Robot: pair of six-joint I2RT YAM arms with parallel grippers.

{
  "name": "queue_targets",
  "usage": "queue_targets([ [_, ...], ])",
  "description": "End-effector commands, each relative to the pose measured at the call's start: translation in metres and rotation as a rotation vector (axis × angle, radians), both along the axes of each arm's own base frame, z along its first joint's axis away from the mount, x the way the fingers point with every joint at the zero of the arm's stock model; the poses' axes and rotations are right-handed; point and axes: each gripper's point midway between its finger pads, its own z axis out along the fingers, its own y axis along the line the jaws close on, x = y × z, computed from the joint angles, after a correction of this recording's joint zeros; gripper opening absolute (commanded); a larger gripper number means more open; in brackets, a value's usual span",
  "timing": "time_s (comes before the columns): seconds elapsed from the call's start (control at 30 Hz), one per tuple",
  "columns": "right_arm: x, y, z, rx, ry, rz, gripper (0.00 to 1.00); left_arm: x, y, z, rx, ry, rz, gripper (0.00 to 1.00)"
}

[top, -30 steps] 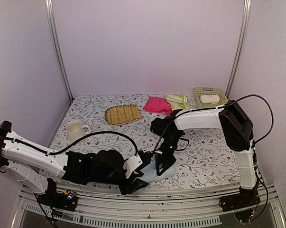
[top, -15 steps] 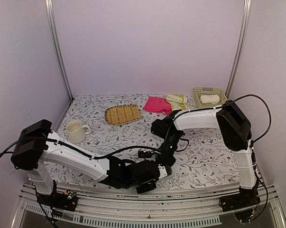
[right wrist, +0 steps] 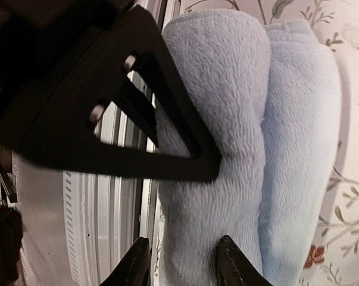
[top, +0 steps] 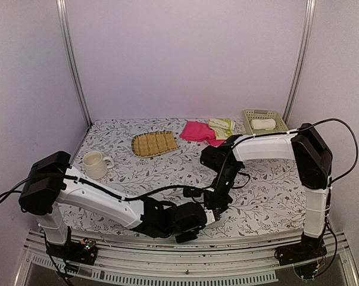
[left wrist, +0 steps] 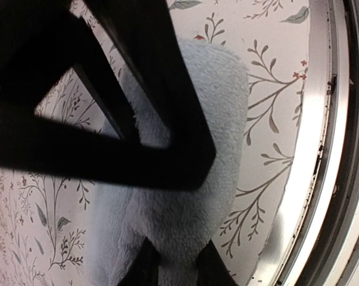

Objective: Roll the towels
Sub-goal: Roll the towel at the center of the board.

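A light blue towel (left wrist: 227, 119) lies rolled up near the table's front edge; the right wrist view shows its roll (right wrist: 227, 89) with a second fold beside it. My left gripper (left wrist: 178, 271) is shut on one end of the roll, its fingertips pressed into the pile. My right gripper (right wrist: 182, 265) straddles the same roll, open, with a small gap at one finger. In the top view both grippers, left (top: 191, 223) and right (top: 218, 205), meet over the roll and hide it. A pink towel (top: 197, 131) and a yellow-green towel (top: 221, 126) lie at the back.
A cream-white rolled towel (top: 264, 124) lies in the pale green basket (top: 247, 114) at the back right. A tan slatted mat (top: 154, 143) and a cream mug (top: 94, 164) sit to the left. The metal front rail (left wrist: 328, 149) runs right beside the roll.
My left arm has swung right along the front edge and its jaws have closed on the blue roll. My right gripper has loosened its hold and shifted slightly right.
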Motion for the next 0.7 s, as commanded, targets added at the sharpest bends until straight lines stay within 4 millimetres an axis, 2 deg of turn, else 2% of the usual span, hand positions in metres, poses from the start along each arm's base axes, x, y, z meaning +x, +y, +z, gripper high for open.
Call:
queue_targets([
  [0.0, 0.014, -0.034, 0.042, 0.020, -0.060, -0.067, 0.40, -0.009, 0.023, -0.028, 0.064, 0.133, 0.016, 0.12],
  [0.13, 0.032, -0.042, 0.071, 0.097, -0.201, -0.163, 0.40, -0.012, 0.015, -0.027, -0.013, 0.300, 0.017, 0.11],
  [0.3, 0.041, -0.052, 0.087, 0.158, -0.374, -0.237, 0.38, -0.007, 0.008, -0.026, -0.065, 0.495, 0.029, 0.10],
  [0.47, 0.041, -0.067, 0.093, 0.169, -0.498, -0.254, 0.37, 0.001, 0.007, -0.031, -0.117, 0.705, 0.093, 0.09],
  [0.5, 0.041, -0.069, 0.093, 0.171, -0.521, -0.255, 0.37, 0.001, 0.011, -0.043, -0.100, 0.753, 0.117, 0.09],
  [0.67, 0.032, -0.064, 0.085, 0.158, -0.641, -0.204, 0.36, 0.006, 0.011, -0.050, -0.146, 0.909, 0.180, 0.08],
])
